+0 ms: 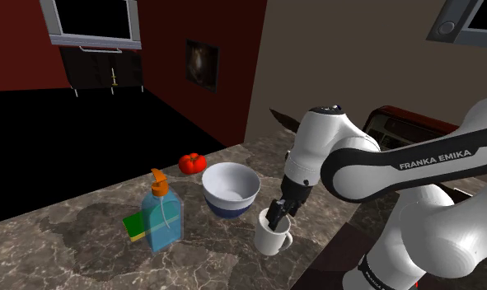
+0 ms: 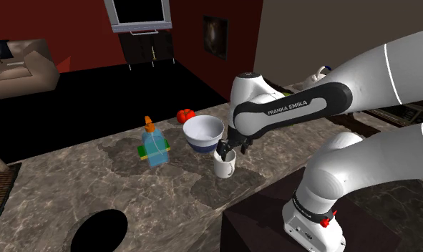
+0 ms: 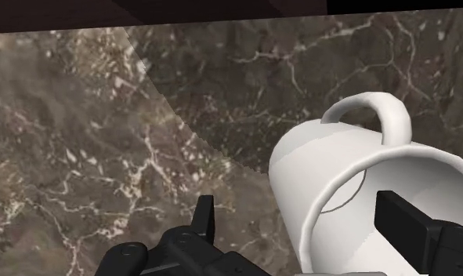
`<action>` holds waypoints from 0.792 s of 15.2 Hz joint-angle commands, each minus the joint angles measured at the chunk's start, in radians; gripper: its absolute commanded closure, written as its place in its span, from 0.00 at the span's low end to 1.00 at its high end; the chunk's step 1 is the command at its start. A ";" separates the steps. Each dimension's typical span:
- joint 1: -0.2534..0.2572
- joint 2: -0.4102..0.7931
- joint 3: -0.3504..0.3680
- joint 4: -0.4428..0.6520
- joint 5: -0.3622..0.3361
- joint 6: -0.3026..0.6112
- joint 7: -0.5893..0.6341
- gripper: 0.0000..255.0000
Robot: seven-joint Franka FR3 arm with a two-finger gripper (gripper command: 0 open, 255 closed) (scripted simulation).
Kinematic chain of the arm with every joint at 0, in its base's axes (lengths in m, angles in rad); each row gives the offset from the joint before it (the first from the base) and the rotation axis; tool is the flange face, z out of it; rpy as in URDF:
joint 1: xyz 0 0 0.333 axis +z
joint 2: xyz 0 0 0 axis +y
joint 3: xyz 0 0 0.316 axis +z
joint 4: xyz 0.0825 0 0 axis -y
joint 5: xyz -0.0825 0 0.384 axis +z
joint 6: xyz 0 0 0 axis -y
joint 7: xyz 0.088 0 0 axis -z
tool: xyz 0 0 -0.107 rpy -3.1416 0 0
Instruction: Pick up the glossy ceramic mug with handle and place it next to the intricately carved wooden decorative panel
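While upright, white mug (image 3: 331,157), its wall between 2 fingers (image 3: 414,229) of the wide claw (image 3: 306,221).

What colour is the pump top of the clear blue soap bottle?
Orange pump top, clearest in the shoulder view.

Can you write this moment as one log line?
mug: upright on counter, beside bowl | gripper: open, straddling its wall | phase: pre-grasp

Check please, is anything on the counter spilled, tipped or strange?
Nothing is spilled; the white glossy mug with handle stands upright on the dark marble counter. Only one oddity: a round black area cuts the counter at the second exterior view's lower left.
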 commanded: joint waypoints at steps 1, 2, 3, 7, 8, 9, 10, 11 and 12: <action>0.000 0.000 0.000 0.000 0.000 0.000 0.000 1.00; 0.000 0.000 0.000 0.000 0.000 0.000 0.000 1.00; 0.000 0.000 0.000 0.000 0.000 0.000 0.000 1.00; 0.000 0.000 0.000 0.000 0.000 0.000 0.000 1.00; 0.000 0.000 0.000 0.000 0.000 0.000 0.000 1.00; 0.000 0.000 0.000 0.000 0.000 0.000 0.000 1.00; 0.000 0.000 0.000 0.000 0.000 0.000 0.000 1.00; -0.001 -0.012 -0.003 0.008 -0.004 -0.019 0.001 1.00; -0.002 -0.022 -0.006 0.016 -0.008 -0.038 0.003 1.00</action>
